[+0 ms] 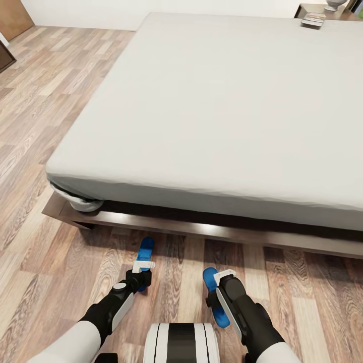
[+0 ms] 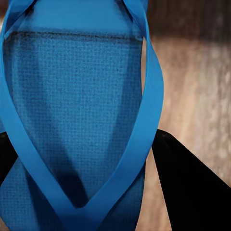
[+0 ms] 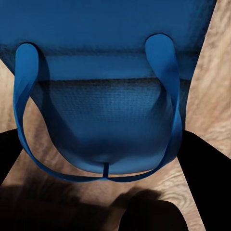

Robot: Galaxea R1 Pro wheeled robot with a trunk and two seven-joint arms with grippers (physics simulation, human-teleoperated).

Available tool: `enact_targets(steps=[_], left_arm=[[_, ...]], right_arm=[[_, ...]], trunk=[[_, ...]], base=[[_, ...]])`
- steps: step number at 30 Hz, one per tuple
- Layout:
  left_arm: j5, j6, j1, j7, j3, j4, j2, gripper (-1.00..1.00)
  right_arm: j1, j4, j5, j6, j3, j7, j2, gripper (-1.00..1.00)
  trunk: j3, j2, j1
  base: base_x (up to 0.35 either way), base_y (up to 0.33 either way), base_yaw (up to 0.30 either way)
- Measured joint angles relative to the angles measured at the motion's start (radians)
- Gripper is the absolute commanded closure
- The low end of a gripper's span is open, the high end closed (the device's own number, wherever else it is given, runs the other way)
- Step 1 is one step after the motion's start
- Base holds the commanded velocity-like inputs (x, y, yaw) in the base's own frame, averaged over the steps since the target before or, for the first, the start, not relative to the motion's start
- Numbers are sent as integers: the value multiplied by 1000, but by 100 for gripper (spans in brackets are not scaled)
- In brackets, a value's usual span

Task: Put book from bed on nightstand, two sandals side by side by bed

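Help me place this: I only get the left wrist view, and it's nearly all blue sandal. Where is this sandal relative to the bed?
Observer: In the head view the left sandal is held above the floor just in front of the dark base of the bed, in the left gripper.
Operator: And the other sandal?
Observer: The right sandal is held above the floor to its right, apart from it and a bit farther from the bed, in the right gripper.
Operator: Where's the book?
Observer: A small flat thing, probably the book, lies at the bed's far right corner, close to a nightstand.
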Motion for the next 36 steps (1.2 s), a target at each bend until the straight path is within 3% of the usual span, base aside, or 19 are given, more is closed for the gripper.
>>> enact_targets(steps=[5, 23, 27, 36], left_arm=[[0, 1, 0, 0, 0, 0, 0, 100], [0, 0, 0, -1, 0, 0, 0, 100], [0, 1, 0, -1, 0, 0, 0, 100], [0, 0, 0, -3, 0, 0, 0, 100]], right_arm=[[0, 0, 0, 0, 0, 0, 0, 100], [0, 0, 1, 0, 0, 0, -1, 100], [0, 0, 2, 0, 0, 0, -1, 100], [0, -1, 2, 0, -1, 0, -1, 100]], trunk=[[-15, -1, 2], [-27, -2, 3], [-42, -3, 5], [-50, -3, 6]], base=[[1, 1, 0], [0, 0, 0], [0, 0, 0], [0, 0, 0]])
